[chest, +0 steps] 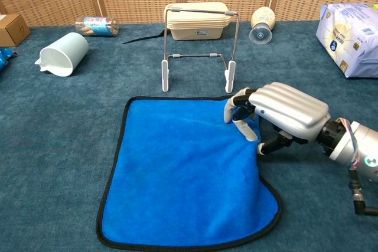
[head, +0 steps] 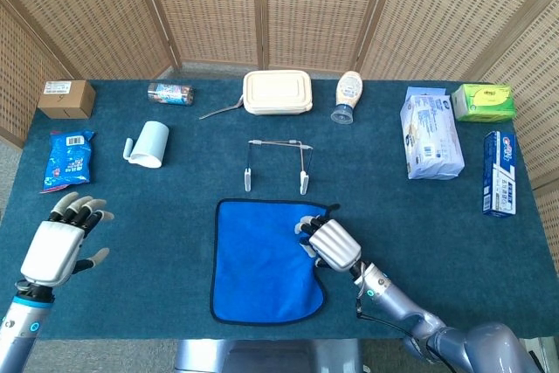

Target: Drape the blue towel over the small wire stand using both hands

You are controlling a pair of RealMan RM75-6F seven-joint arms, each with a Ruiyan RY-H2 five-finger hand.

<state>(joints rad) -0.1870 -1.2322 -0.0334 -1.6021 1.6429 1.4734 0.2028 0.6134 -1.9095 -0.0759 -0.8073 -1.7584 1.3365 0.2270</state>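
1. While the blue towel (head: 266,259) lies flat on the worktop (head: 419,233) just in front of the small wire stand (head: 278,163), the right robot hand (chest: 277,116) sits at its far right corner; fingertips (chest: 241,121) curl down onto the cloth, and whether they have truly pinched it I cannot tell.
2. Over on the near left, the left robot hand (head: 59,242) hovers well apart from the towel; fingers spread, holding nothing.
3. So this reads as the gathering step; nothing lifted, the stand bare.
4. Next up, by my reckoning: the left robot hand must reach the far left corner, then both lift together and carry the far edge over the stand's top bar.
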